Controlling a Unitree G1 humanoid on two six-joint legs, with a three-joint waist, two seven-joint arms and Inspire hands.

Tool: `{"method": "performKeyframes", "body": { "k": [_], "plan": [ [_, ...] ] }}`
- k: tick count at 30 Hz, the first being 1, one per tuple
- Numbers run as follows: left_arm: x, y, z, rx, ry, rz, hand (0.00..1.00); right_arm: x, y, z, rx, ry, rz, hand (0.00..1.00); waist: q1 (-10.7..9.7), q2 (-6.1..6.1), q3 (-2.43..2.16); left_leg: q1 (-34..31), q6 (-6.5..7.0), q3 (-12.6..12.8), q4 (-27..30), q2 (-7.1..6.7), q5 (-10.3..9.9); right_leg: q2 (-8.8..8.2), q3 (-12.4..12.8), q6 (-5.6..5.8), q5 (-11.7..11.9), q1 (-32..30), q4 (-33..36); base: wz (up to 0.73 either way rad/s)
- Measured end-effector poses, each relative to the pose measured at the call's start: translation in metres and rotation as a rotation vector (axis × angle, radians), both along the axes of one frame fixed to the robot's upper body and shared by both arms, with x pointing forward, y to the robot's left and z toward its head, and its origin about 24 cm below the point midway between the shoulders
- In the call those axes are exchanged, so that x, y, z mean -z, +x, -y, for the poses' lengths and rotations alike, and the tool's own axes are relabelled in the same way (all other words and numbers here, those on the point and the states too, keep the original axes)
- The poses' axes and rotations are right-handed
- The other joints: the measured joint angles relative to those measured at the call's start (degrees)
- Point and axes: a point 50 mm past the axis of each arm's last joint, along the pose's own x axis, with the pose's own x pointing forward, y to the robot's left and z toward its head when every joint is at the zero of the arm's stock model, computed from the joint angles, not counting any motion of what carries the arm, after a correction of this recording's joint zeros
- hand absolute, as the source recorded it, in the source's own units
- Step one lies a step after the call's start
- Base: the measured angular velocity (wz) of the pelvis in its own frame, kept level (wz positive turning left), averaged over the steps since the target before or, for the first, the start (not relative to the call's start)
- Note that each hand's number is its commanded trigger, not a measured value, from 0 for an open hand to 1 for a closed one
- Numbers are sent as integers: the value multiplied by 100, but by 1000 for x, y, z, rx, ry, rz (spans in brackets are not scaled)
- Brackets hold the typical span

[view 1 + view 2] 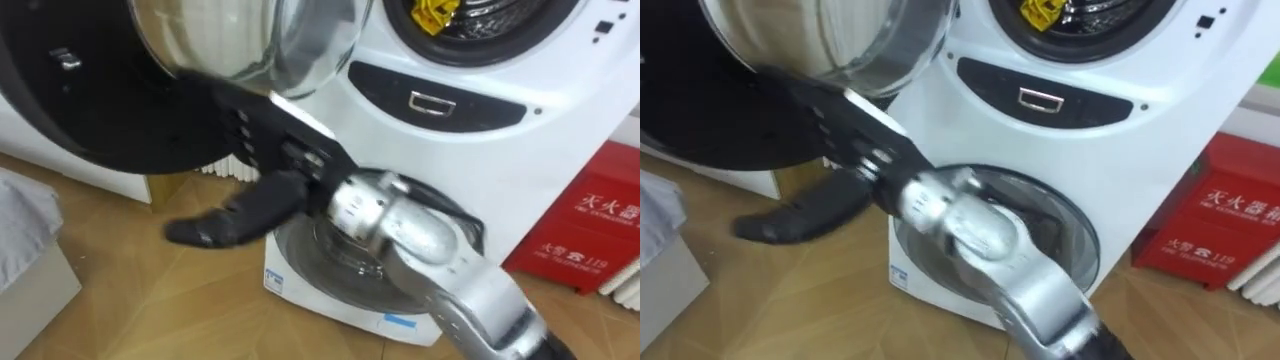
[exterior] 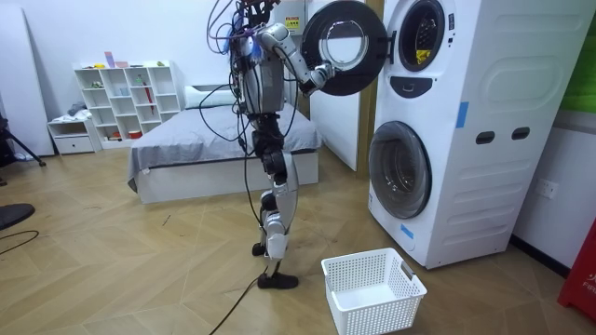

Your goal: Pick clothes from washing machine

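Right hand point(image 1: 232, 216) reaches leftward beneath the open washer door point(image 1: 110, 110), fingers stretched out flat and holding nothing. The yellow garment point(image 1: 436, 14) lies in the upper drum point(image 1: 505, 25), above and right of the hand, so the coming reach likely goes up and rightward.

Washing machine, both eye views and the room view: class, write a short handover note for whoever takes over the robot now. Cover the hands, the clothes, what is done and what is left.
Right hand: open, fingers stretched out, holding nothing, just below the rim of the door.
Door: swung wide open on the upper machine.
Yellow cloth: lying inside the upper machine, not yet picked up.
Basket: on the floor in front of the lower machine, beside the robot.
Done: the door is open.
Left: reach in, grasp the yellow cloth and take it out, probably into the basket.
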Motion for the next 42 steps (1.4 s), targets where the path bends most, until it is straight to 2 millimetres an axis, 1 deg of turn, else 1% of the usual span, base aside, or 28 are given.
{"method": "performKeyframes", "body": {
  "k": [1, 2, 3, 4, 5, 7, 8, 9, 10, 11, 13, 14, 16, 18, 21, 23, 26, 27, 28, 29, 30, 32, 33, 34, 35, 39, 41, 42],
  "plan": [
    [0, -1, 0, -4, 0, -1, 0, 7, -2, 6, 11, -18, -16, 0, -57, -11, -16, -34, 0, 51, -6, 4, 0, 5, 92, 0, 0, -71, 9, -18],
    [0, -2, -1, -6, 0, -4, 0, 10, -2, 11, 14, -34, -24, 0, -149, 18, 2, -40, 1, 93, -6, 5, 0, 5, 112, 0, 0, -91, 3, -22],
    [0, -3, -1, -6, 0, -6, 0, 12, -2, 14, 18, -39, -27, 0, -201, 33, -5, -36, 1, 116, -7, 6, 0, 4, 124, -1, 0, -97, 4, -18],
    [0, -2, 0, -6, -1, -2, 0, 15, -4, 22, 35, -32, -39, 0, -290, 70, -24, -1, 2, 145, -13, 6, 0, 3, 208, -1, 1, -100, 5, -16],
    [0, -2, 0, -4, -4, 6, 0, 19, -8, 29, 53, -25, -52, 0, -337, 110, -54, 24, 3, 193, -30, 6, 1, 4, 282, -1, 1, -98, 5, -16],
    [0, 0, 1, 0, -11, 20, 0, 25, -12, 37, 77, -15, -76, 0, -423, 170, -84, 93, 4, 270, -51, 9, 1, 2, 305, -1, 1, -71, 5, -20],
    [0, 1, 2, 4, -20, 30, 0, 31, -16, 40, 87, -10, -96, 0, -465, 210, -117, 134, 3, 313, -83, 13, 1, 6, 334, -1, 1, -58, 5, -21],
    [0, 2, 2, 5, -25, 37, 0, 35, -18, 41, 90, -8, -105, 0, -484, 227, -136, 163, 4, 328, -99, 13, 1, 8, 356, -1, 1, -50, 5, -21],
    [0, 3, 4, -7, -39, 58, 0, 43, -24, 44, 96, -4, -130, 0, -515, 258, -149, 231, 4, 372, -124, 16, 2, 10, 414, -1, 1, -17, 5, -17],
    [-1, 5, 4, -17, -51, 75, 0, 52, -29, 46, 97, -6, -163, 0, -541, 279, -145, 293, 4, 404, -153, 17, 2, 13, 441, -1, 0, 27, -1, -16],
    [-1, 6, 5, -36, -64, 92, 0, 65, -38, 49, 95, -14, -209, 0, -589, 292, -152, 365, 4, 466, -210, 19, 2, 15, 467, -1, 0, 42, 0, -16],
    [-1, 6, 5, -48, -72, 99, 0, 71, -42, 50, 95, -18, -234, 0, -597, 294, -149, 410, 4, 521, -241, 19, 1, 17, 521, 0, 0, 33, -2, -21],
    [-1, 5, 6, -57, -78, 99, 0, 78, -46, 52, 97, -36, -252, 0, -596, 291, -147, 418, 4, 614, -240, 17, 1, 13, 579, 0, 0, 21, -1, -24],
    [-1, 5, 6, -64, -81, 102, 0, 86, -48, 54, 99, -47, -277, 0, -610, 302, -136, 429, 4, 632, -241, 16, 1, 14, 590, 0, 1, 21, 0, -9],
    [1, 1, 6, -76, -86, 96, 0, 113, -53, 61, 128, -84, -374, 0, -637, 305, -125, 489, 6, 597, -239, 20, 1, 19, 573, -1, 1, 64, 5, 2],
    [1, -2, 5, -86, -86, 94, 0, 141, -63, 72, 173, -168, -465, 0, -647, 307, -124, 448, 21, 582, -247, 20, -5, 19, 548, -4, 3, 61, 14, 8],
    [2, -6, 5, -124, -90, 96, 0, 162, -74, 83, 219, -222, -546, 0, -677, 314, -119, 395, 28, 576, -239, 19, -8, 24, 559, -18, 12, 34, 21, 0],
    [2, -7, 5, -129, -89, 95, 0, 162, -74, 83, 225, -223, -547, 0, -699, 312, -121, 387, 28, 576, -233, 18, -8, 23, 559, -18, 12, 27, 22, 0],
    [2, -9, 5, -136, -89, 96, 0, 158, -72, 84, 236, -212, -532, 0, -780, 322, -118, 359, 28, 575, -215, 18, -8, 23, 557, -18, 12, 9, 21, 0],
    [2, -9, 5, -136, -89, 101, 0, 149, -67, 85, 254, -189, -494, 0, -820, 333, -120, 323, 28, 575, -211, 18, -8, 24, 554, -20, 13, -23, 21, 0],
    [2, -8, 6, -134, -91, 106, 0, 144, -64, 85, 266, -172, -472, 0, -826, 336, -122, 308, 28, 577, -209, 18, -7, 26, 558, -23, 15, -40, 22, 0],
    [2, -6, 8, -130, -101, 126, 0, 119, -55, 88, 314, -104, -358, 0, -808, 369, -118, 329, 33, 599, -201, 18, -1, 28, 583, -24, 16, -54, 33, -5],
    [2, -6, 8, -128, -104, 128, 0, 114, -53, 88, 321, -90, -332, 0, -806, 369, -120, 333, 33, 601, -202, 19, -1, 28, 587, -24, 16, -53, 33, -4],
    [2, -5, 9, -127, -106, 133, 0, 103, -50, 88, 328, -66, -286, 0, -797, 365, -123, 348, 34, 603, -208, 18, 0, 27, 588, -24, 16, -50, 32, -4],
    [2, -7, 9, -128, -106, 130, 0, 93, -48, 85, 323, -32, -253, 0, -796, 379, -113, 388, 35, 609, -228, 18, 0, 27, 587, -23, 15, -21, 20, 0],
    [2, -11, 8, -132, -100, 125, 0, 71, -43, 79, 305, 58, -196, 0, -787, 368, -110, 442, 34, 611, -247, 19, 0, 27, 571, -13, 9, 38, 7, 0],
    [2, -12, 6, -139, -96, 127, 0, 56, -36, 75, 289, 81, -140, 0, -787, 343, -109, 406, 35, 609, -246, 19, 0, 22, 563, -13, 9, 13, 6, 2],
    [2, -12, 5, -147, -94, 128, 0, 49, -32, 74, 286, 86, -112, 0, -790, 326, -117, 404, 35, 609, -245, 20, 0, 23, 559, -12, 8, 13, 6, 0]
  ]
}}
